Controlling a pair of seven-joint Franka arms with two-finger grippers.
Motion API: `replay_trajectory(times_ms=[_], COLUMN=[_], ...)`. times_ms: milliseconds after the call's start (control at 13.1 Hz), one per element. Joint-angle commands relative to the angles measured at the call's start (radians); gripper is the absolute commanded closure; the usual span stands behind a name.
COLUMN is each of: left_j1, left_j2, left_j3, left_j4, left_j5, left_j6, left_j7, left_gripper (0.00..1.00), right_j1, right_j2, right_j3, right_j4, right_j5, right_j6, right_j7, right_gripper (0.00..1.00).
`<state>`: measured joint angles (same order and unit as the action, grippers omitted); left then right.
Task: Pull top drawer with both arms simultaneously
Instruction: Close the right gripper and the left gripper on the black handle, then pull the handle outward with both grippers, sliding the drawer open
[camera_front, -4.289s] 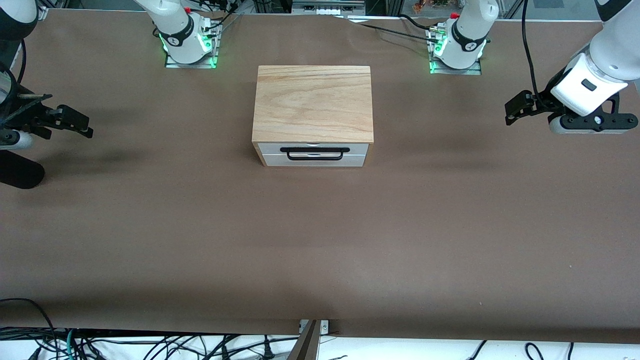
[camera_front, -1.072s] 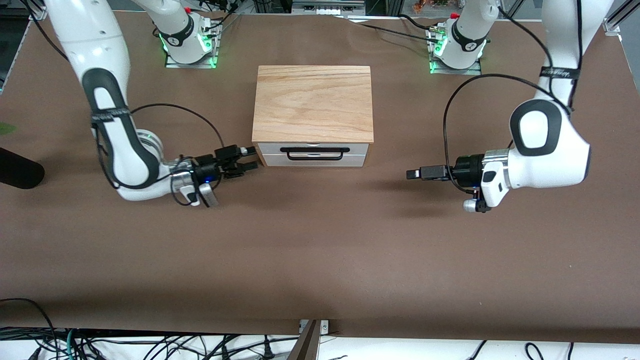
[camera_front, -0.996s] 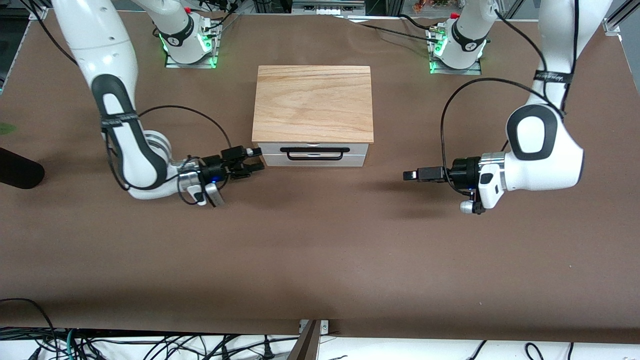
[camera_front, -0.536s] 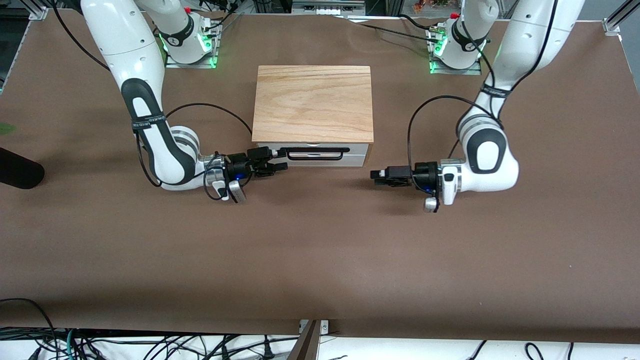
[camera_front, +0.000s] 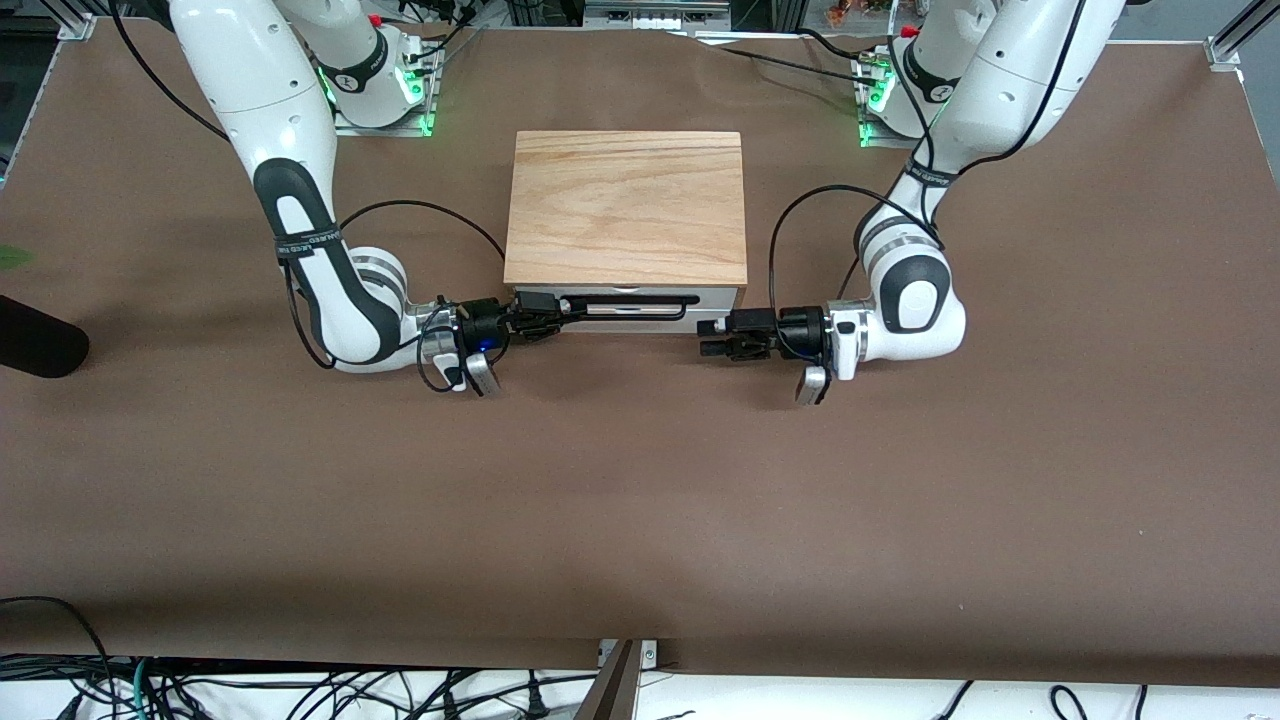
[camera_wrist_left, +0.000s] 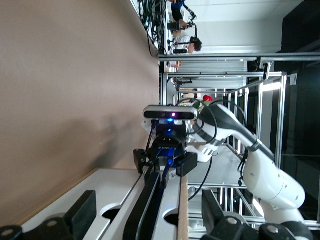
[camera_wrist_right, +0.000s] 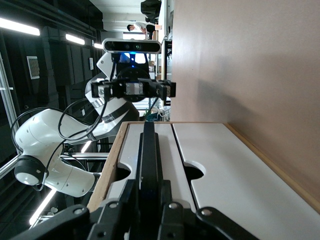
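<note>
The top drawer (camera_front: 655, 297) is shut in the oak-topped cabinet (camera_front: 627, 205), with its black bar handle (camera_front: 628, 306) facing the front camera. My right gripper (camera_front: 545, 318) is at the handle's end toward the right arm. In the right wrist view its fingers (camera_wrist_right: 127, 200) press close on both sides of the handle (camera_wrist_right: 149, 150). My left gripper (camera_front: 712, 338) is at the handle's other end, open. In the left wrist view its fingers (camera_wrist_left: 82, 212) stand wide apart, with the handle (camera_wrist_left: 152, 200) running between them.
A second white drawer front (camera_wrist_right: 225, 170) sits below the top one. Brown table (camera_front: 640, 500) stretches wide toward the front camera. The arm bases (camera_front: 375, 90) stand at the table's edge farthest from the front camera. Cables hang off the nearest edge.
Both arms swung in from the table's ends to the drawer handle. The right gripper reached its end and closed on it. The left gripper came up to the other end, still open.
</note>
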<state>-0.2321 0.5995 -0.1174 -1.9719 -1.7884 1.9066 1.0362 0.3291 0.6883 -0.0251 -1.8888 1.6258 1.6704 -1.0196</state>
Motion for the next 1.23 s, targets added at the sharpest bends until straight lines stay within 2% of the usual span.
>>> replay_trajectory(times_ms=[0, 153, 230, 306, 383, 536, 613, 766, 1149], left_j1=[-0.015, -0.013, -0.013, -0.013, -0.013, -0.012, -0.013, -0.012, -0.012], left_j2=[-0.009, -0.020, -0.020, -0.020, -0.020, -0.021, -0.020, -0.021, -0.018], left_j3=[-0.014, -0.030, -0.030, -0.030, -0.031, -0.036, -0.038, -0.059, -0.073], left_j4=[-0.042, -0.073, -0.077, -0.091, -0.096, -0.108, -0.110, -0.111, -0.111], left_j5=[-0.055, -0.057, -0.057, -0.057, -0.058, -0.058, -0.058, -0.086, -0.109], left_j6=[0.000, 0.003, 0.003, 0.003, 0.003, 0.003, 0.003, 0.005, 0.008], left_j7=[0.089, 0.102, 0.114, 0.152, 0.183, 0.189, 0.196, 0.203, 0.205], left_gripper=[0.15, 0.22, 0.30, 0.43, 0.47, 0.48, 0.54, 0.58, 0.58], right_j1=[0.004, 0.002, 0.001, 0.001, 0.001, -0.002, -0.004, -0.005, -0.007], right_j2=[-0.032, -0.032, -0.032, -0.032, -0.032, -0.032, -0.033, -0.033, -0.035], right_j3=[0.004, 0.004, 0.004, 0.004, 0.004, 0.004, 0.004, 0.004, 0.004], right_j4=[-0.032, -0.027, -0.026, -0.026, -0.026, -0.023, -0.021, -0.018, -0.018], right_j5=[0.020, 0.020, 0.020, 0.020, 0.020, 0.022, 0.022, 0.020, 0.022], right_j6=[0.006, 0.005, 0.003, 0.002, 0.003, 0.002, 0.002, 0.000, 0.000], right_j7=[-0.008, -0.007, -0.004, -0.004, -0.004, -0.004, -0.004, -0.004, -0.004], right_gripper=[0.90, 0.99, 0.99, 0.99, 1.00, 1.00, 1.00, 1.00, 1.00])
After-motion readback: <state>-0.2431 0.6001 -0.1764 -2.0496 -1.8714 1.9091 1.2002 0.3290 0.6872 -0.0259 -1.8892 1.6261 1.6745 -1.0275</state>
